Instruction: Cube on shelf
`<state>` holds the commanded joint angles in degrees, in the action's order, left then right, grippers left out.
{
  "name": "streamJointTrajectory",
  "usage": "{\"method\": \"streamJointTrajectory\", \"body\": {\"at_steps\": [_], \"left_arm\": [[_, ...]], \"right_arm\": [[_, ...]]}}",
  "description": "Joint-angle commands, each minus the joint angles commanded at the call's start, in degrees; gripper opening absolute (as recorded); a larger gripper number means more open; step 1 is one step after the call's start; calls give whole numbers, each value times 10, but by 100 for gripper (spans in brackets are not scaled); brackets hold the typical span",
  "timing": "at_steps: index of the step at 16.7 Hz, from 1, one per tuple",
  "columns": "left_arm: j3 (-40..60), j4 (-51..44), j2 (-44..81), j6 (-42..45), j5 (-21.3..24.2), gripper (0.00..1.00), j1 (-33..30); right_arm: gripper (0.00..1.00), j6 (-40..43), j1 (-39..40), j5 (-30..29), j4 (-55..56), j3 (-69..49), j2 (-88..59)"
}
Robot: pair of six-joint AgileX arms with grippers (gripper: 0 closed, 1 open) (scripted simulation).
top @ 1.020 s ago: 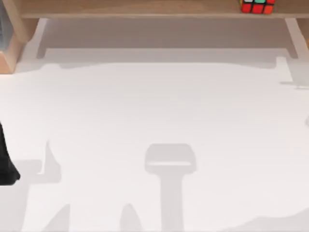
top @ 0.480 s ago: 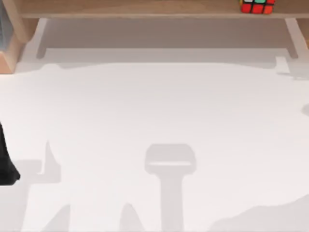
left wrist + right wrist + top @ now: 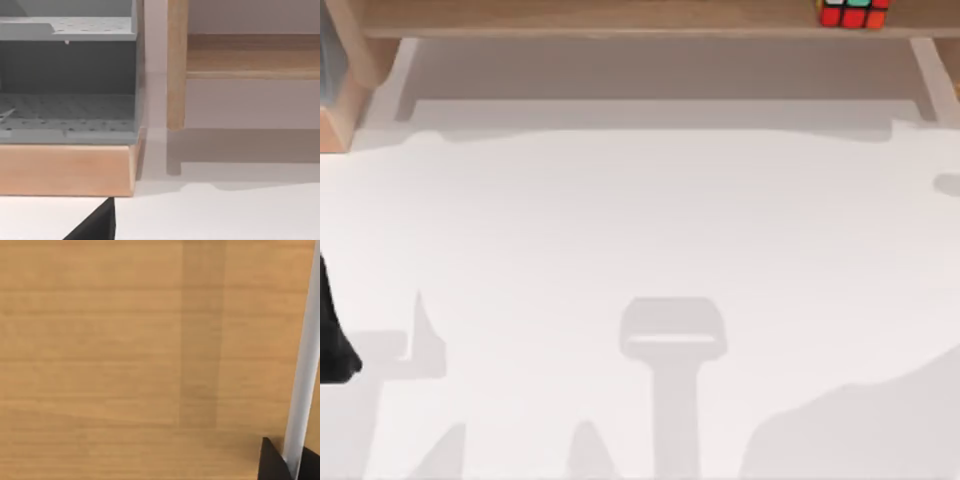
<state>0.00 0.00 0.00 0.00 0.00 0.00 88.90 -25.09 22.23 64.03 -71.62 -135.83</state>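
The cube (image 3: 853, 12), with red and green stickers on a black grid, stands on the shelf (image 3: 620, 18) near its right end at the far edge of the table. No gripper touches it. My left arm (image 3: 332, 345) is parked at the table's left edge. The left wrist view faces the shelf board (image 3: 250, 57) and one wooden post. In the right wrist view the light-brown board (image 3: 100, 340) lies close, with both black fingers of my right gripper (image 3: 272, 462) on either side of a light-grey rod (image 3: 305, 365).
A grey perforated rack (image 3: 65, 75) on a wooden base (image 3: 65, 170) stands at the far left, beside the shelf's end. Wooden posts (image 3: 925, 75) hold the shelf above the white table (image 3: 640, 230). Arm shadows lie on the table's front right.
The cube and my left arm have not moved. The large shadow at the table's front right has grown, and the small shadow at the right edge has slid toward the shelf.
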Motion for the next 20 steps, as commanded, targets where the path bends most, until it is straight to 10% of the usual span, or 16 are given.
{"method": "streamJointTrajectory", "body": {"at_steps": [4, 17, 20], "left_arm": [[0, 0, 0, 0, 0, 100, 0], [0, 0, 0, 0, 0, 100, 0], [0, 0, 0, 0, 0, 100, 0]], "right_arm": [[0, 0, 1, -1, -3, -3, -1], [98, 0, 1, -1, -3, -3, -1], [100, 0, 1, -1, -3, -3, -1]]}}
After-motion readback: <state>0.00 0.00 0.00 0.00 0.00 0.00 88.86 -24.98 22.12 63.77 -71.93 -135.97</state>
